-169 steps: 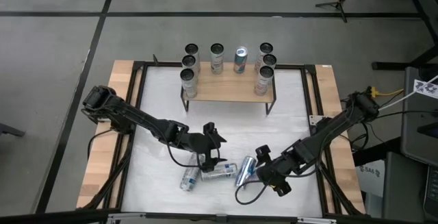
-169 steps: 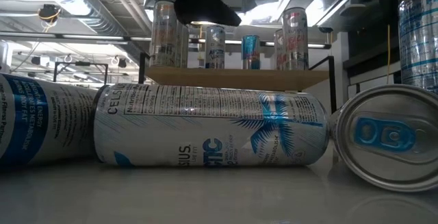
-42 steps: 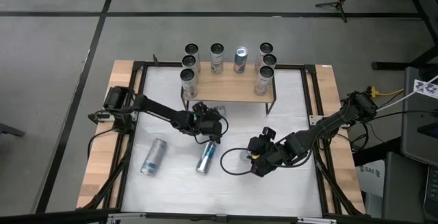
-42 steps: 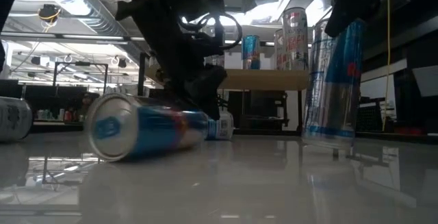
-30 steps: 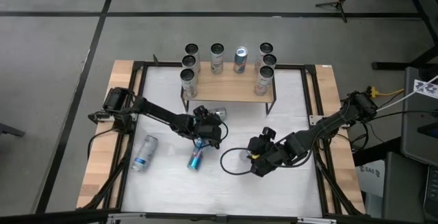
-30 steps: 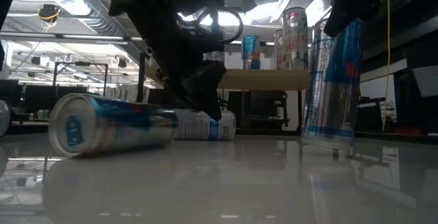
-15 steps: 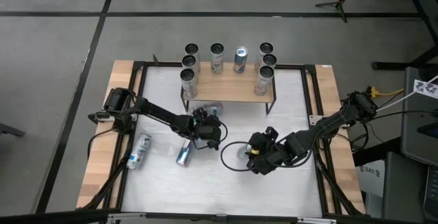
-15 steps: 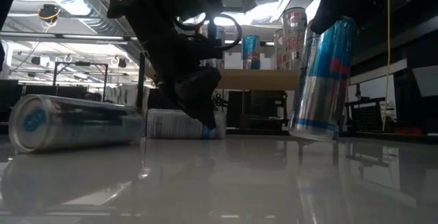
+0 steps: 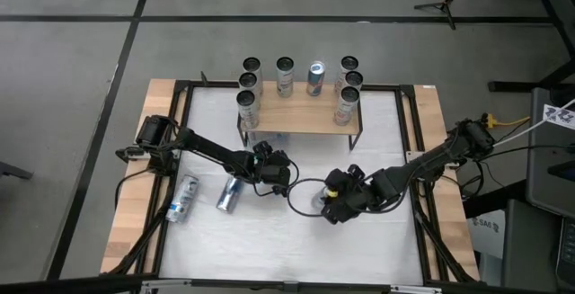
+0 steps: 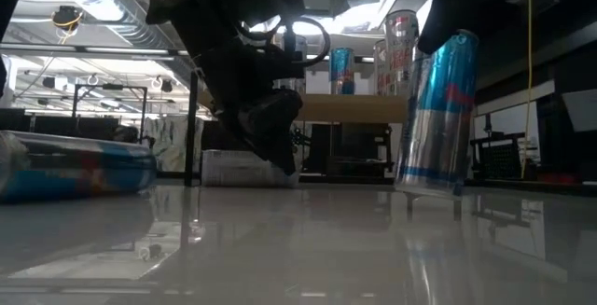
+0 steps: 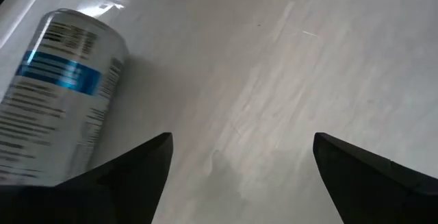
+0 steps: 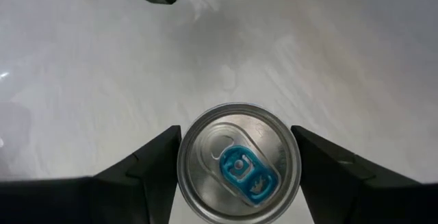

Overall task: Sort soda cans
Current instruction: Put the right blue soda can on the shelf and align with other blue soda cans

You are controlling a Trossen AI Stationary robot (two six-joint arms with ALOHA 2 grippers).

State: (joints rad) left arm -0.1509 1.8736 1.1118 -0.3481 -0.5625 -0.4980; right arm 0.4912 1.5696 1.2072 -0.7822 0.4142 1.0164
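The right gripper (image 12: 236, 166) is clamped on a blue-tabbed soda can (image 12: 238, 164), tilted just off the tabletop (image 9: 296, 240). The left gripper (image 11: 236, 159) is spread wide, a blue-labelled can (image 11: 58, 87) lying just beside one finger.

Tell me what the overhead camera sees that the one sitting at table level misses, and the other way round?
Only the high view shows the whole white table, all eight cans standing on the wooden shelf, and both lying cans, one by the table's left edge and one nearer the left gripper.

Only the low view shows the held can tilted just off the table, and the ceiling lights behind.

Both show the right gripper gripping that can, and the shelf.
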